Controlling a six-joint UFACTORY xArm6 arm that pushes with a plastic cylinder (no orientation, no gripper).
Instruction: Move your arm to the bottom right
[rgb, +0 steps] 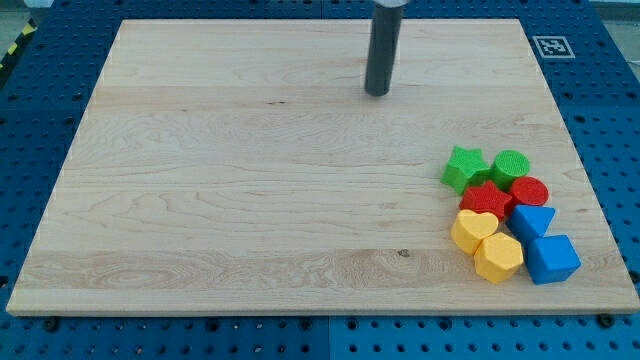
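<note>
My tip (377, 93) is the lower end of a dark rod that comes down from the view's top, right of centre on the wooden board (220, 200). It touches no block. The blocks lie in a cluster at the view's lower right, well below and right of the tip: a green star (464, 168), a green cylinder (509, 166), a red star-like block (487, 198), a red cylinder (529, 191), a yellow heart (473, 229), a yellow hexagon (497, 257), a blue triangle-like block (531, 220) and a blue cube (551, 258).
The board lies on a blue perforated table (40, 100). A black-and-white marker tag (552, 46) sits just off the board's top right corner.
</note>
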